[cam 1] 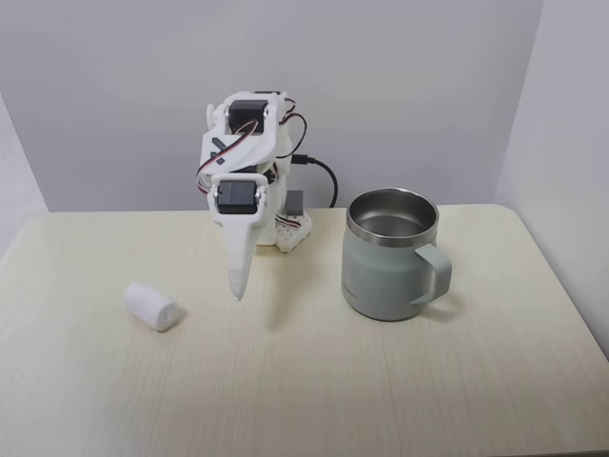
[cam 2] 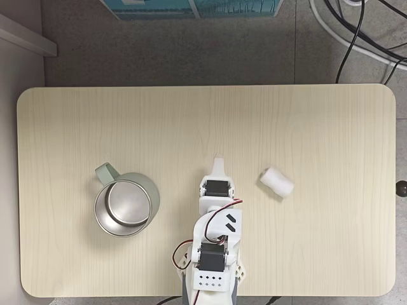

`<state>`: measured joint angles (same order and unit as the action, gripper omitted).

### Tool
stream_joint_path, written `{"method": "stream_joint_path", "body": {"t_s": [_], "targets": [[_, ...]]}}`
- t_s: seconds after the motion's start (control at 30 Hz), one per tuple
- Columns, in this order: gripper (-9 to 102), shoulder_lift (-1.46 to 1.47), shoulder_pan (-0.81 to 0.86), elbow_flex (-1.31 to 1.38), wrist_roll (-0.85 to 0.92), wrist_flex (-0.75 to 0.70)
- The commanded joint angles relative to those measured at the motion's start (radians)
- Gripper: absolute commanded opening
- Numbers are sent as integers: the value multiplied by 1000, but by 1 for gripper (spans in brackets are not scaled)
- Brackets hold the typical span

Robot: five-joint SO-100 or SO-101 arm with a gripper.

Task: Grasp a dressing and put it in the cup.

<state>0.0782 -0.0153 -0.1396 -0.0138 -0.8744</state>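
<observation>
Lying free, dressing (cam 1: pixel 150 306), pincer (cam 1: pixel 237 286) jaw gap unclear, cup (cam 1: pixel 390 271) apart

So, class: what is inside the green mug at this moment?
The cup holds nothing that shows: the top-down fixed view shows its bare steel floor. The dressing lies on the table. In the front fixed view the near wall hides the lower inside.

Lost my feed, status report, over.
End effector shut, empty, pointing down. Dressing on table, ungrasped. Cup upright, empty. Path clear.
</observation>
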Motion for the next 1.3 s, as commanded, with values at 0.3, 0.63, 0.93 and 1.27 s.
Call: {"method": "stream_joint_path", "body": {"t_s": [0.3,0.63,0.93,1.27], "targets": [[0,8,-11,-2,15,14],[0,8,-8,-2,14,14],[0,8,6,-81,23,18],[0,-37,3,-495,97,-152]]}}
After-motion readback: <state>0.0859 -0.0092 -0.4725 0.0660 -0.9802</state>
